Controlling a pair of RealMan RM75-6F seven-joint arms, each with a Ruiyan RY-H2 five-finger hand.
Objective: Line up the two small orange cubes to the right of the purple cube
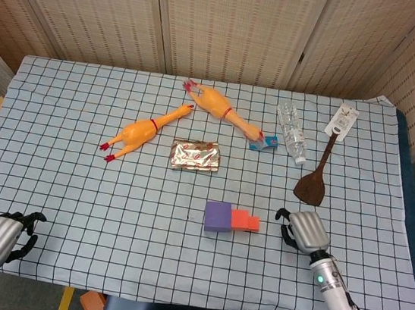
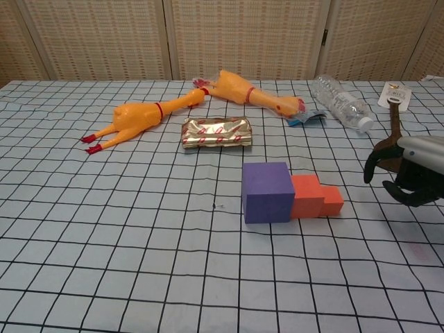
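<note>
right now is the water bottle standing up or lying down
Lying down. The water bottle rests on its side on the checked cloth, to the left of the spatula, its cap end toward the robot.

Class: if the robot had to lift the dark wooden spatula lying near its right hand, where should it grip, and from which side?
Probably the slim handle of the dark wooden spatula, from above. It lies flat, its broad blade toward the right hand, and the handle has open cloth on both sides for fingers to close across it.
</note>
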